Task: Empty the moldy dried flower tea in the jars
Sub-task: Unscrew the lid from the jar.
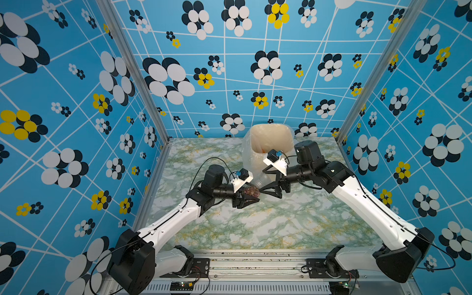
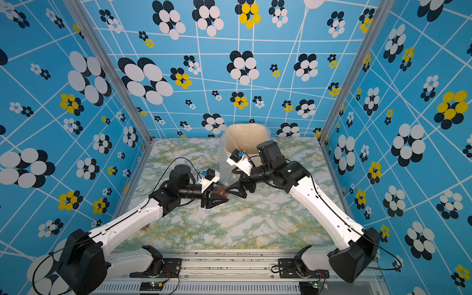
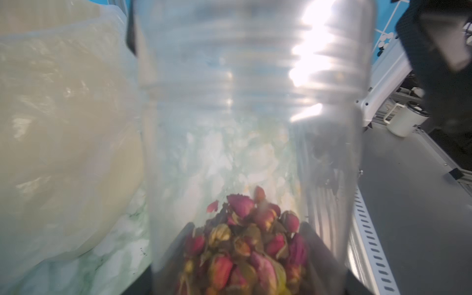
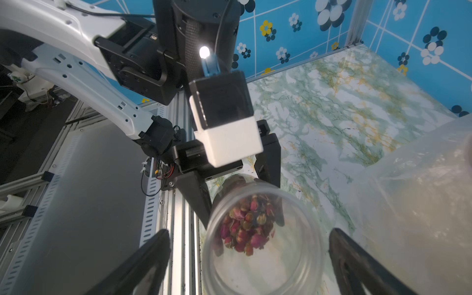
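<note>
Sideways, left arm (image 1: 176, 217) reaching, fingers (image 1: 245, 203) clasping jar (image 1: 252, 190)

The walls (image 1: 63, 102) are bright blue with white lines and black, white and yellow petal clusters. The table (image 1: 255, 224) is white marble veined green and yellow. The bin (image 1: 270, 138) is beige under a seemingly clear liner (image 3: 63, 115). The clear jar (image 4: 263, 268) holds pink-red and yellowish dried flower tea (image 4: 246, 227).

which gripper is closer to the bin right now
Right. The right gripper hangs open right beside the bin; the left gripper, shut on the jar, sits farther from it.
</note>
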Motion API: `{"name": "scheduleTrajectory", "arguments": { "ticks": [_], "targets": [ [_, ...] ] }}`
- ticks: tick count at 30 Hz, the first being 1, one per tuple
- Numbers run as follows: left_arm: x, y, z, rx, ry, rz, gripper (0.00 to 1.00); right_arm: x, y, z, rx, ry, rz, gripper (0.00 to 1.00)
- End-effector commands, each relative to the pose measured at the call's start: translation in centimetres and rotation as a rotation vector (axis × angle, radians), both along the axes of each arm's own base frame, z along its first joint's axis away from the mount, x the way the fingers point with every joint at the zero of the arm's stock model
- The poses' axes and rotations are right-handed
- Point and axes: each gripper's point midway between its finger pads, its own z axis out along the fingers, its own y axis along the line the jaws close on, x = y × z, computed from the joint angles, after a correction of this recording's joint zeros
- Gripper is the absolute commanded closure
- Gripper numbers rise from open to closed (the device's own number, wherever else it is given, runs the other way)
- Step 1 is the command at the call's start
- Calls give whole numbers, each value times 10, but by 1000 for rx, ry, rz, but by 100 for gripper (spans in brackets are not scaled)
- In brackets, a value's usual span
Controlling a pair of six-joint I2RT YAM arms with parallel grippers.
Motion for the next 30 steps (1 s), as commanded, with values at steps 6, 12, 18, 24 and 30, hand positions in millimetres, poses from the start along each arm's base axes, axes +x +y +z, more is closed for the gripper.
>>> {"name": "scheduleTrajectory", "arguments": {
  "ticks": [6, 12, 18, 24, 30],
  "targets": [
    [37, 19, 13, 68, -194, 242, 81, 18, -10, 52, 262, 223, -310, 1],
    [38, 20, 11, 140, -276, 283, 81, 41, -21, 24, 141, 420, -520, 1],
    [35, 18, 3, 214, -315, 286, 81, 42, -9, 10, 87, 543, -500, 9],
    [36, 18, 6, 222, -329, 298, 82, 38, -6, -5, 40, 600, -484, 17],
    [38, 16, 8, 223, -335, 296, 82, 36, -4, -16, 2, 630, -474, 17]
  ]
}}
